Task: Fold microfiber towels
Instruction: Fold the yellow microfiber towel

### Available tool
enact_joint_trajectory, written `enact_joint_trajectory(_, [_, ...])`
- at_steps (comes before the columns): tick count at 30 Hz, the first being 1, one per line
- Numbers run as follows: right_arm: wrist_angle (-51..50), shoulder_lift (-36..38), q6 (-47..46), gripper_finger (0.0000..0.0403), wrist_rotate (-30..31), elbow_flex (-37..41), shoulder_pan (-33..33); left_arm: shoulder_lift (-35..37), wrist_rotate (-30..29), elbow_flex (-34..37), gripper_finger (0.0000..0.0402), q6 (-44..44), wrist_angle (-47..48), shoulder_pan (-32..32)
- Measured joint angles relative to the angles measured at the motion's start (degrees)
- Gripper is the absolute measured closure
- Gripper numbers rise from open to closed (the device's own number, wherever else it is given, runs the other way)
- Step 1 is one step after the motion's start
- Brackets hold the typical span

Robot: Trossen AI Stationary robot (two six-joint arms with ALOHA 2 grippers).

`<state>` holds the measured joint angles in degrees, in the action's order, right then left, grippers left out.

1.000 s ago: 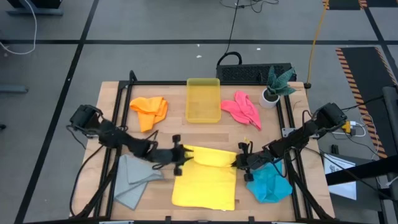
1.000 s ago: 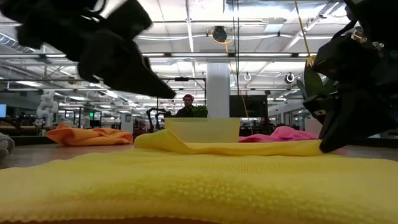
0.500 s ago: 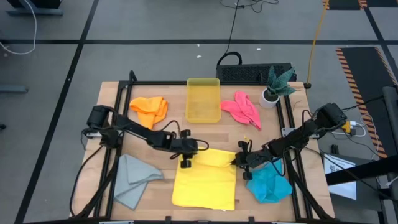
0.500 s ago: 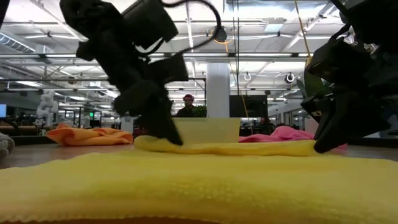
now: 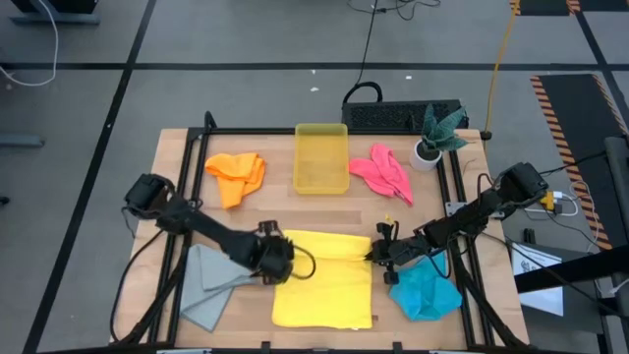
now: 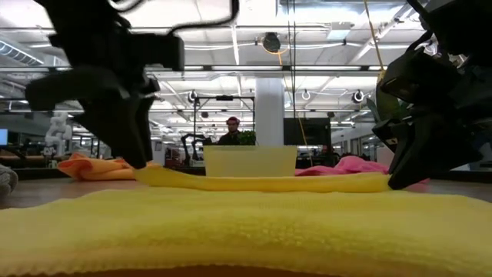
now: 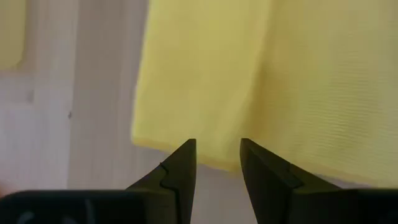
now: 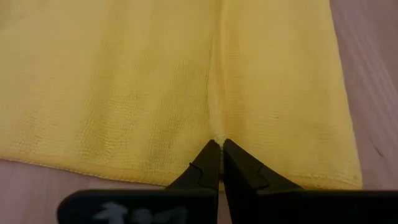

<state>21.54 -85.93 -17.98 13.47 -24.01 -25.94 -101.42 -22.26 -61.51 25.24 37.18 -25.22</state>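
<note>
high view: the yellow towel (image 5: 324,280) lies spread at the near middle of the table (image 5: 177,157), its far strip turned over onto itself. the right gripper (image 5: 378,255) sits at that strip's right end, the left gripper (image 5: 278,258) at its left end. beyond the left gripper lies the orange towel (image 5: 236,173), just beside it on the outer side the grey towel (image 5: 211,283). just beside the right gripper, nearer the table edge, is the blue towel (image 5: 428,292), and beyond it the pink towel (image 5: 383,172). the yellow bin (image 5: 321,157) stands well beyond both.

low view: the folded strip runs level between the two grippers, over the flat layer.

left wrist view: the left gripper's fingers (image 7: 180,171) stand partly apart with nothing between them, the yellow towel's edge just ahead of the tips.

right wrist view: the right gripper's fingers (image 8: 239,168) are closed, pinching the yellow cloth at a crease by its edge.

judging by this, the first fold of the yellow towel is only begun; the other four lie crumpled or loose, so most of the task is left.
</note>
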Motion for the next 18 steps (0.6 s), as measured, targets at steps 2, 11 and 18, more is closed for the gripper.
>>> enact_joint_trajectory(2, [0.0, 0.0, 0.03, 0.0401, 0.0, 0.0, 0.01, 0.0, -2.55, 0.0, 0.0275, 0.67, -0.98, -1.86])
enact_joint_trajectory(11, [0.0, 0.0, 0.02, 0.0401, 0.0, 0.0, 0.01, 0.01, -10.69, 1.21, 0.0275, -9.15, -4.82, -5.21])
enact_joint_trajectory(18, [0.0, 0.0, 0.02, 0.0401, 0.0, 0.0, 0.01, -0.01, -7.48, 6.32, 0.0275, -8.62, -6.85, -2.42])
